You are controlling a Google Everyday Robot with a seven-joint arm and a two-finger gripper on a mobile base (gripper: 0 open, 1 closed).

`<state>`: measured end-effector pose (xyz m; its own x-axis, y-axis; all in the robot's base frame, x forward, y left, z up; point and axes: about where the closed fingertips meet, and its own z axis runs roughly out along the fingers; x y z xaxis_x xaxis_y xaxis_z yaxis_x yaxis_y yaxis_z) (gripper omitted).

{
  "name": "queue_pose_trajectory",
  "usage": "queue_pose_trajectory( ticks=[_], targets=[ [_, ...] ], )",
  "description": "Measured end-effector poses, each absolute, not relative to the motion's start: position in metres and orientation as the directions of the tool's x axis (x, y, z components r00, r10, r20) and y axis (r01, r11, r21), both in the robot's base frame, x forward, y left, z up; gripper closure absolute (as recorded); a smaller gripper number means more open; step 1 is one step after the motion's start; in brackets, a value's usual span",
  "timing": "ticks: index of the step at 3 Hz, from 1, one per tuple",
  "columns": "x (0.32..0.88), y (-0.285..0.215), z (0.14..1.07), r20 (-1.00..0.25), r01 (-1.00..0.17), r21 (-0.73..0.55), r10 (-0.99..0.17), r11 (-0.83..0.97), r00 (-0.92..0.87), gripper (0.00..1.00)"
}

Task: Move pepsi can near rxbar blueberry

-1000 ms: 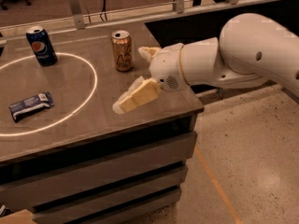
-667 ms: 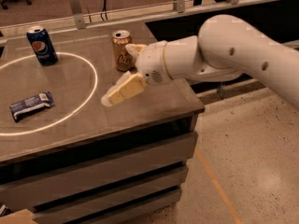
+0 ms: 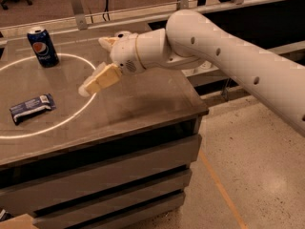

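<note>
1. While the white, smooth-shelled robot arm (image 3: 228,56) reaches in from the right over the tabletop, its two-finger gripper with tan pads (image 3: 94,65) hangs above the middle of the surface, over the right-hand arc of a thin white ring (image 3: 71,116) marked on the top.
2. Gripper state: fingers spread apart, nothing between them. The lower finger (image 3: 100,79) points down and left towards the table. The upper finger (image 3: 108,42) lies behind it, towards the far edge.
3. Dark blue pepsi can with a round red-white-blue logo and a silver top (image 3: 43,46): upright at the far left of the table, at the far arc of the ring. Cannot tell whether its base sits on the line or just inside it.
4. Small flat rxbar blueberry in a dark blue wrapper with white label patches (image 3: 32,107): lying flat inside the ring, near the left edge of the view, long axis roughly left to right and slightly tilted.
5. Can and bar are well apart, the can farther back and the bar nearer the front edge.
6. Gripper touches neither. The can is to its left and farther back, the bar to its left and nearer the front.
7. Support: dull grey-brown table top (image 3: 143,104) over stacked horizontal panels like drawer fronts.
8. Floor to the right: pale speckled floor (image 3: 267,175) with a thin orange line (image 3: 221,190) running across it.
</note>
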<state>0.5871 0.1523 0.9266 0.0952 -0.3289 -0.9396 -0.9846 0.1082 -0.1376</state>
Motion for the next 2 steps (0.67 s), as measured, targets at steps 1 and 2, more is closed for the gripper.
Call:
queue_pose_trajectory(
  ticks=[1, 2],
  targets=[
    [0.613, 0.204, 0.912, -0.962, -0.983, -0.095, -0.269, 0.155, 0.051, 0.0],
    [0.614, 0.216, 0.907, -0.962, -0.981, -0.107, -0.267, 0.161, 0.061, 0.0]
  ],
)
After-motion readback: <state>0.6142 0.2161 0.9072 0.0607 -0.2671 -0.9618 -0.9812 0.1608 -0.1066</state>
